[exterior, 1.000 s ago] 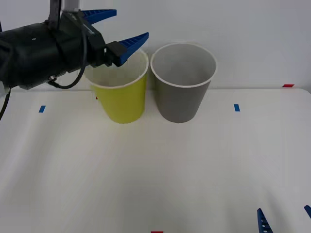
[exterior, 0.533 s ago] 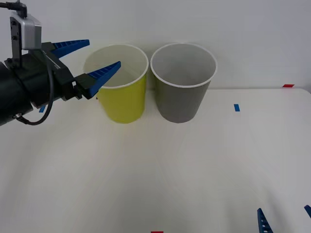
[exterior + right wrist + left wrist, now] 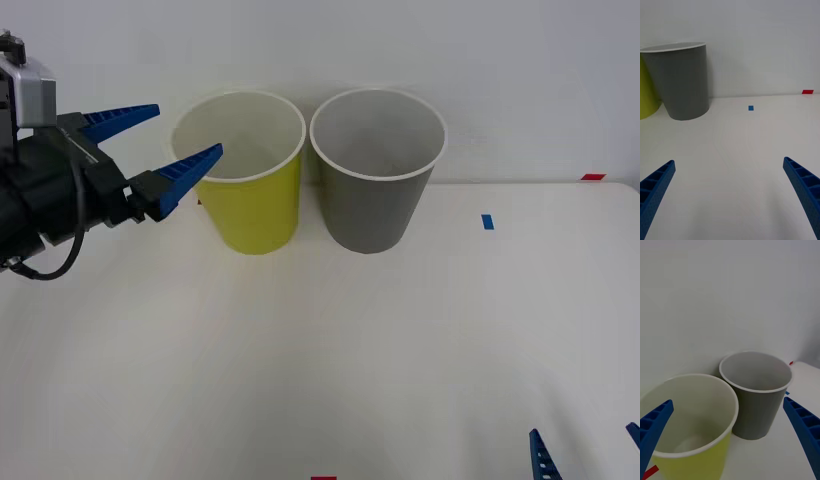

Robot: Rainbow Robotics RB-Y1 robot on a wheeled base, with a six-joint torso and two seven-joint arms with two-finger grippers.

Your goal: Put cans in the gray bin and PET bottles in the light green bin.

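While the left gripper (image 3: 165,140) hangs wide and empty just beside the light green bin (image 3: 250,215), gray bin (image 3: 375,205) beyond; right gripper (image 3: 730,195) low, spread, gray bin ahead. Left wrist: both bins below, no can seen. Risk: fingertip clipping the rim, tipping it.

No readable text, labels, brands or nos. anywhere. Light green bin (image 3: 245,190) and gray bin (image 3: 375,180): plain walls, no print. Surface (image 3: 330,350) carries only blank tape marks, blue (image 3: 487,221) and red (image 3: 593,177), right of the gray bin, by the light green bin and at the near edge; nothing written on them.
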